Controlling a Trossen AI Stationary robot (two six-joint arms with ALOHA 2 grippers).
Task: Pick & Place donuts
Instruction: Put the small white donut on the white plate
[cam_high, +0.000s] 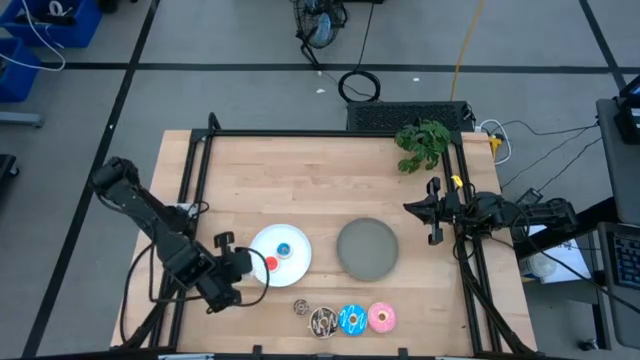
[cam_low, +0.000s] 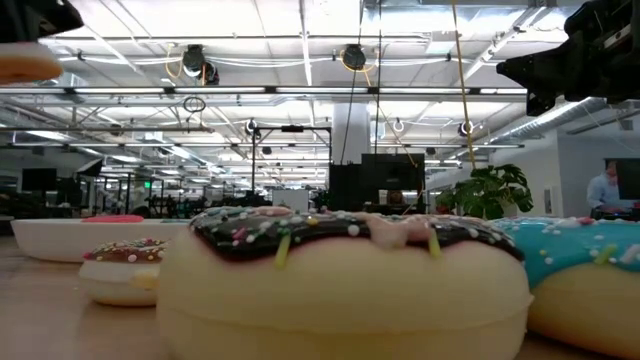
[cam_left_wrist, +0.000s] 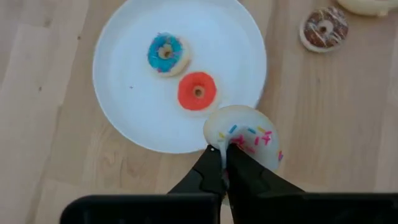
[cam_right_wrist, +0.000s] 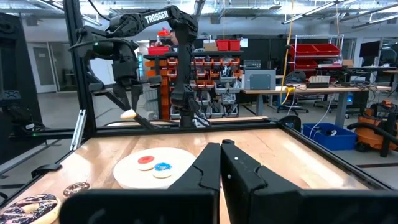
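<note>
The left hand (cam_left_wrist: 225, 163) is clamped on the rim of a tiny white-pink donut (cam_left_wrist: 247, 135) with coloured sprinkles, held in the air just off the edge of the white plate (cam_left_wrist: 130, 99). On that plate, just beyond the hand, lie a tiny red donut (cam_left_wrist: 198, 91) and a tiny blue donut (cam_left_wrist: 166, 53). The right hand (cam_high: 432, 212) waits with fingers together at the far side of the desk (cam_high: 300, 180).
</note>
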